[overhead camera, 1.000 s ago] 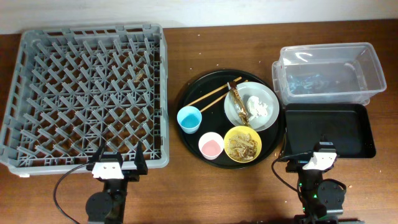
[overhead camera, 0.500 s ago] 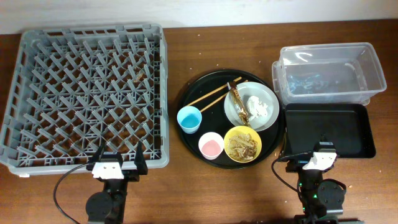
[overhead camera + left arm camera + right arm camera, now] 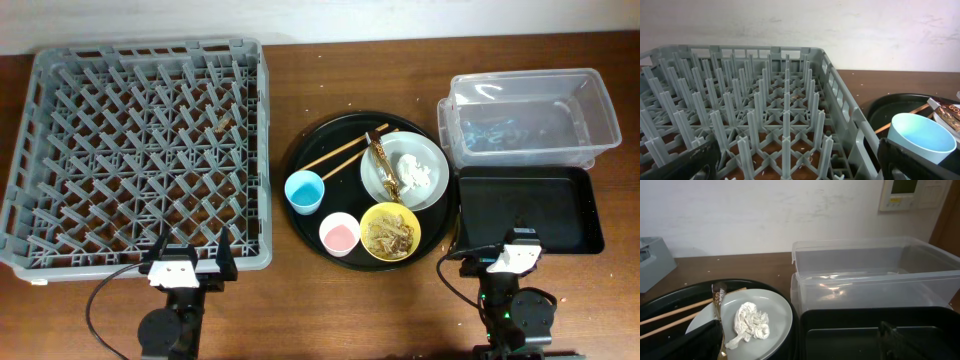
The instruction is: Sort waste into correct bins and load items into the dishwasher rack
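Dark wooden table (image 3: 350,65) carries everything, with the round black tray (image 3: 318,135) at its middle. On that tray sit the plate (image 3: 435,187), bearing the crumpled tissue (image 3: 415,172) and gold-brown wrapper (image 3: 383,160), the yellow bowl (image 3: 365,230) of food scraps (image 3: 391,236), the blue cup (image 3: 303,192), the pink cup (image 3: 339,235) and the chopsticks (image 3: 335,155). Left of it lies the grey rack (image 3: 150,47); right of it, the clear tub (image 3: 520,78) and the shallow black bin (image 3: 525,205). Near-left of it the left gripper (image 3: 799,162), near-right the right gripper (image 3: 792,340), both spread wide, holding nothing.
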Available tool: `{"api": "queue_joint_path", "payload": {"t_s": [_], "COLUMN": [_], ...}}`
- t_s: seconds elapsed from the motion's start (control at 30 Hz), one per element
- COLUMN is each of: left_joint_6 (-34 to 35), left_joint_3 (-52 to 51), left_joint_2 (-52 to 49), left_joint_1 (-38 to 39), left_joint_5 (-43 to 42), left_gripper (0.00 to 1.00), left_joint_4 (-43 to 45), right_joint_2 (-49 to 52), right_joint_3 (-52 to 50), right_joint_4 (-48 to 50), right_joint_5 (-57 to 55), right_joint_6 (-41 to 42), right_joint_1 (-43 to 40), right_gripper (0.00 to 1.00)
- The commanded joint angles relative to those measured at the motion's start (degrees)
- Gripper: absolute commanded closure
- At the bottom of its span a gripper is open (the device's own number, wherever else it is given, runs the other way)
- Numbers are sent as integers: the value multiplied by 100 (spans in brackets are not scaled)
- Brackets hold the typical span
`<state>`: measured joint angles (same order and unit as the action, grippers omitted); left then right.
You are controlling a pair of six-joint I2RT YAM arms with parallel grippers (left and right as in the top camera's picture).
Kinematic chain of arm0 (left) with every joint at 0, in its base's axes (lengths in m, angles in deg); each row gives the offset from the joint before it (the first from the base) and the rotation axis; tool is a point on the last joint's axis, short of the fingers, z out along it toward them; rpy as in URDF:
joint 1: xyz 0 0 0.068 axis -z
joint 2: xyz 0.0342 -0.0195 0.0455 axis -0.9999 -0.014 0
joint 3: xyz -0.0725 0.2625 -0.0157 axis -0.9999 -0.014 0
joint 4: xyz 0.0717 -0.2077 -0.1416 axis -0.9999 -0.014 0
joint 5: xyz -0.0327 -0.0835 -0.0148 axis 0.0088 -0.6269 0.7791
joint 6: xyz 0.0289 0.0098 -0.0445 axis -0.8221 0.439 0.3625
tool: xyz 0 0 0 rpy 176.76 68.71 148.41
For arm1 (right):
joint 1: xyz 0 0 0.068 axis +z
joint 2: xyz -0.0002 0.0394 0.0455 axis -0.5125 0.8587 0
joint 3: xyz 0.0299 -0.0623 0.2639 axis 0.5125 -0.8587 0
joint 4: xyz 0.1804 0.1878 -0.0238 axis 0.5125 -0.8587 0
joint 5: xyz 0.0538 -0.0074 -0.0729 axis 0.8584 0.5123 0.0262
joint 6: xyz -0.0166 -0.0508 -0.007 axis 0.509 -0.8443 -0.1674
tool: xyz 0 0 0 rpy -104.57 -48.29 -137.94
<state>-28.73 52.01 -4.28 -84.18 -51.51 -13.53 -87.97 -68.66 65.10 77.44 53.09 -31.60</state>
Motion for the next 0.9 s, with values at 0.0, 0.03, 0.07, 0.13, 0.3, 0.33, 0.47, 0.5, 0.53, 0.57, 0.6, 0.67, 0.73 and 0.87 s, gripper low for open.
{"api": "queue_joint_path", "payload": {"t_s": [0.0, 0.03, 0.07, 0.13, 0.3, 0.33, 0.47, 0.5, 0.53, 0.57, 0.6, 0.67, 0.73, 0.87], "left_joint_6": [13, 13, 13, 13, 13, 13, 13, 13, 13, 13, 13, 13, 9, 13], "left_joint_3": [-13, -13, -13, -13, -13, -13, -13, -13, -13, -13, -13, -13, -13, -13], "left_joint_2": [20, 20, 20, 20, 20, 20, 20, 20, 20, 20, 20, 20, 20, 20], "left_joint_1": [-15, -15, -15, -15, -15, -15, -15, -15, -15, -15, -15, -15, -17, -22], "left_joint_5": [-63, -63, -63, -63, -63, -63, -63, -63, -61, -63, -63, -63, 39, 223], "left_gripper": [1, 1, 1, 1, 1, 1, 1, 1, 1, 1, 1, 1, 1, 1], "left_joint_4": [-20, -22, -20, -20, -20, -20, -20, -20, -20, -20, -20, -20, 17, 138], "right_joint_2": [-37, -37, -37, -37, -37, -37, -37, -37, -37, -37, -37, -37, -37, -37], "right_joint_3": [-50, -50, -50, -50, -50, -50, -50, -50, -50, -50, -50, -50, -50, -50], "right_joint_4": [-4, -4, -4, -4, -4, -4, -4, -4, -4, -4, -4, -4, -2, 9], "right_joint_5": [-31, -31, -31, -31, -31, -31, -31, -31, -31, -31, -31, -31, -35, -4], "right_joint_6": [-17, -17, -17, -17, -17, -20, -17, -17, -17, -20, -17, -17, -20, -15], "right_joint_1": [-37, -37, -37, -37, -37, -37, -37, -37, -37, -37, -37, -37, -37, -37], "right_gripper": [2, 2, 1, 2, 2, 2, 2, 2, 2, 2, 2, 2, 2, 2]}}
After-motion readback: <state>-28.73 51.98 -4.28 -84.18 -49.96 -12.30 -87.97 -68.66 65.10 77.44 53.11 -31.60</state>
